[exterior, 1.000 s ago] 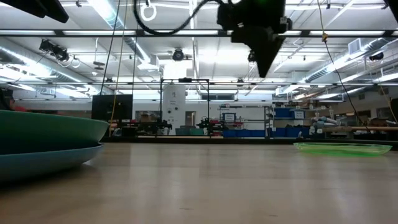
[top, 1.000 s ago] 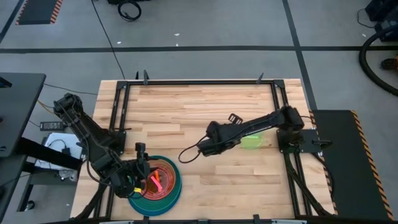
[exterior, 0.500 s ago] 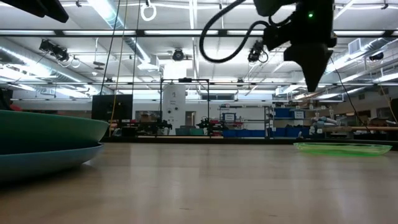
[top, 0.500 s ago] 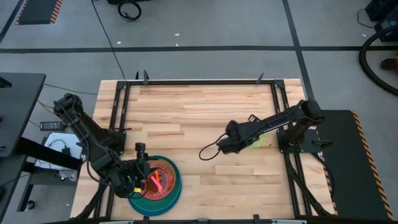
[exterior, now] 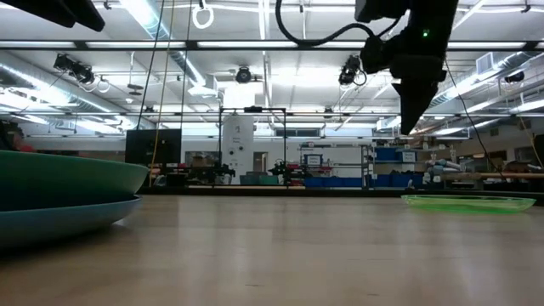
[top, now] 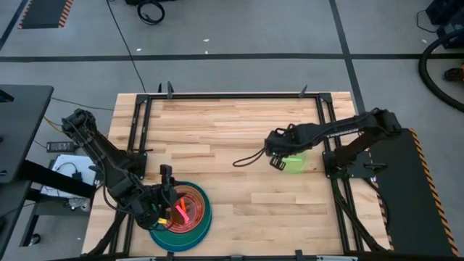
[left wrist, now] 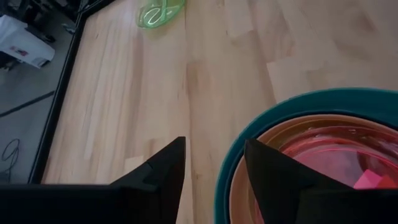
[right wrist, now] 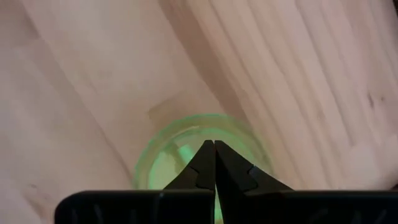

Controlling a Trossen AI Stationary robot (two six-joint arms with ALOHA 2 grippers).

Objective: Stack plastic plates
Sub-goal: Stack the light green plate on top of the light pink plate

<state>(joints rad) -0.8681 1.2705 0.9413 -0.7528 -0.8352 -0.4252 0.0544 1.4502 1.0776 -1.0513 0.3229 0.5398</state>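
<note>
- Right gripper: raised above the bench, over the edge of the green plate that faces the bench middle. In the right wrist view the fingers are pressed together with nothing between them, their tips pointing down at the green plate. In the low view the gripper hangs well clear of the wood, above and to one side of the green plate.
- Green plate: small, translucent, lying flat and alone on the right half of the bench, near the right arm's base.
- Plate stack: at the front left of the bench; a blue plate underneath, a teal plate nested in it, then brown and pink plates inside. The low view shows the teal rim resting over the blue rim.
- Left gripper: beside the stack's left rim. In the left wrist view its fingers stand apart, either side of the teal rim, holding nothing.
</note>
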